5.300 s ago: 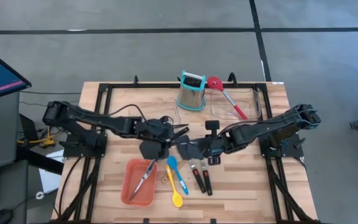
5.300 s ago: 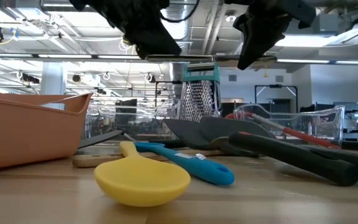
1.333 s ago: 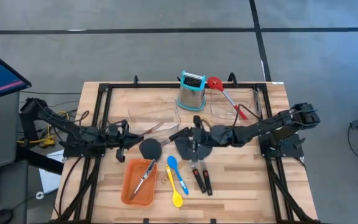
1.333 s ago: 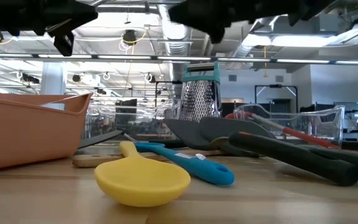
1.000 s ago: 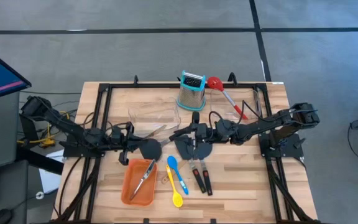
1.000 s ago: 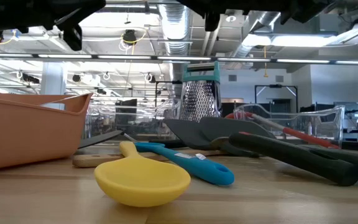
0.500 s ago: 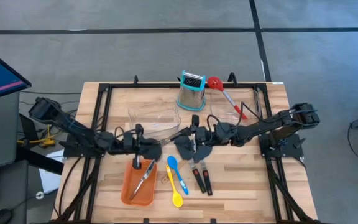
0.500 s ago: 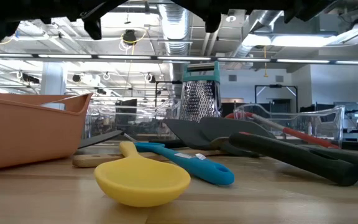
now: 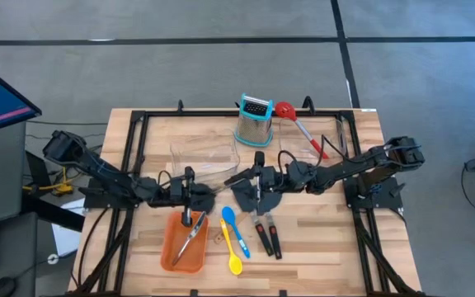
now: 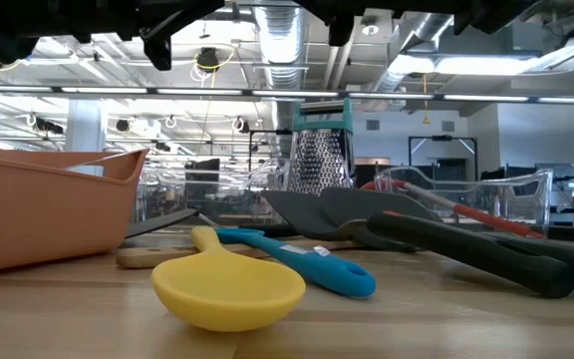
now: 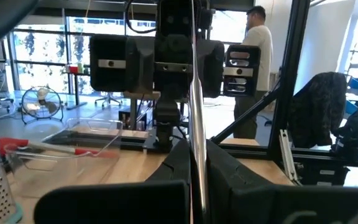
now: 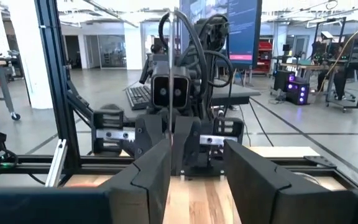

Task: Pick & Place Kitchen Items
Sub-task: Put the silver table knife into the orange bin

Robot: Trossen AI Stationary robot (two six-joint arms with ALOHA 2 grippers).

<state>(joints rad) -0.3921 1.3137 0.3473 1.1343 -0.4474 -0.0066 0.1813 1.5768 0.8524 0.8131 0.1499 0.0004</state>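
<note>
Two spoons: yellow spoon (image 9: 236,256) bowl toward front edge; left end effector (image 9: 190,196) closed, holding a thin metal utensil.

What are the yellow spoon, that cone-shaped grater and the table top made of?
Yellow spoon: probably plastic or silicone, with a smooth matte, evenly coloured surface. Grater: shiny perforated metal, apparently steel, with a teal rim that looks plastic. Table top: pale wood, showing plank seams and grain.

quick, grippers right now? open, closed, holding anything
Left gripper: closed; holding a thin metal utensil.
Right gripper: open, the same utensil between its fingers.
</note>
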